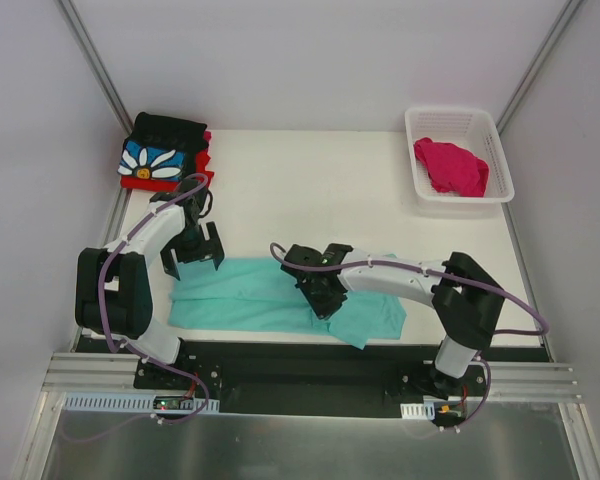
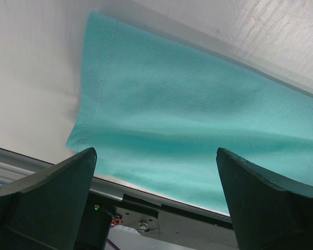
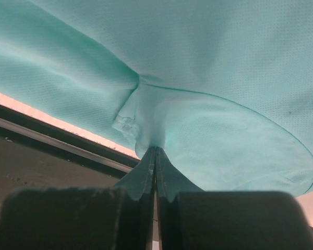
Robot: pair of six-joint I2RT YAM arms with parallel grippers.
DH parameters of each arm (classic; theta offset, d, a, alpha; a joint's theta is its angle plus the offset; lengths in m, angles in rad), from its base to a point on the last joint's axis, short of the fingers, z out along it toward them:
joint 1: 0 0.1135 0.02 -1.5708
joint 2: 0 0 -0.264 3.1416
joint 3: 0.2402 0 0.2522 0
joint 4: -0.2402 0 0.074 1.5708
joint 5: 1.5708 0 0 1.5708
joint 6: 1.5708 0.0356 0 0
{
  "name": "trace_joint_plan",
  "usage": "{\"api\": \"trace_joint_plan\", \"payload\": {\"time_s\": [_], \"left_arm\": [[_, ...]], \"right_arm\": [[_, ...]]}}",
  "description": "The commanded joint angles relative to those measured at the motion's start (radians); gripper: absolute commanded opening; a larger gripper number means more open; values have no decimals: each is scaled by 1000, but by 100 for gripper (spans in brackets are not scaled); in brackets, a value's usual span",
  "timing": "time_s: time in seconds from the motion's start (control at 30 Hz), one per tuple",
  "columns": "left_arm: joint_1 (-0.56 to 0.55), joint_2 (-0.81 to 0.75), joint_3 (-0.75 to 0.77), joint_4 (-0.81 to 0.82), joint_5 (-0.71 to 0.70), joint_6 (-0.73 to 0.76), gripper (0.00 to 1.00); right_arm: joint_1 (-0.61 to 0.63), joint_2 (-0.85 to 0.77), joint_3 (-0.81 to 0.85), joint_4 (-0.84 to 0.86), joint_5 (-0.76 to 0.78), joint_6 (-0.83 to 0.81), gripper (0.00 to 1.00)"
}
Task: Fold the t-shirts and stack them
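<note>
- The white tabletop (image 1: pixel 310 190) sits inside an enclosure of pale walls (image 1: pixel 310 60). A metal rail (image 1: pixel 90 375) runs along its near edge, where both arms are bolted.
- The mint-teal t-shirt (image 1: pixel 250 295) lies spread along the near edge of the tabletop, between the two arms.
- In the far-left corner, the black daisy t-shirt (image 1: pixel 160 150) rests folded on top of the red t-shirt (image 1: pixel 145 184).
- At the far right, a white lattice basket (image 1: pixel 448 120) holds the crumpled magenta-pink t-shirt (image 1: pixel 452 166).
- The left gripper (image 1: pixel 195 255) hangs over the left end of the mint-teal t-shirt, with its jaws wide apart and nothing between them.
- The right gripper (image 1: pixel 320 300) has its jaws pressed together on a pinch of the mint-teal cloth.
- Only the overhead view shows the folded pile and the basket.
- The left wrist view alone shows the stitched hem on the cloth (image 2: pixel 188 120), which lies smooth beyond the spread left gripper (image 2: pixel 156 161).
- The right wrist view alone shows the fabric (image 3: pixel 208 62) puckering into a small peak at the closed tips of the right gripper (image 3: pixel 155 151). The arm hides this spot from overhead.
</note>
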Motion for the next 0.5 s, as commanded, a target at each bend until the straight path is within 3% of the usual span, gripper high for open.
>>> {"api": "trace_joint_plan", "payload": {"time_s": [0.0,0.03,0.07,0.1,0.47], "left_arm": [[6,-33,9,-29,1,20,99],[6,-33,7,-30,2,18,99],[6,-33,7,-30,2,18,99],[6,-33,5,-30,2,18,99],[6,-39,-2,-30,-2,23,99]], "right_arm": [[27,-7,59,-23,-15,17,2],[30,-9,59,-25,-15,17,7],[30,-10,61,-22,-22,16,17],[31,-12,62,-20,-20,17,19],[48,34,84,-12,-37,19,20]]}}
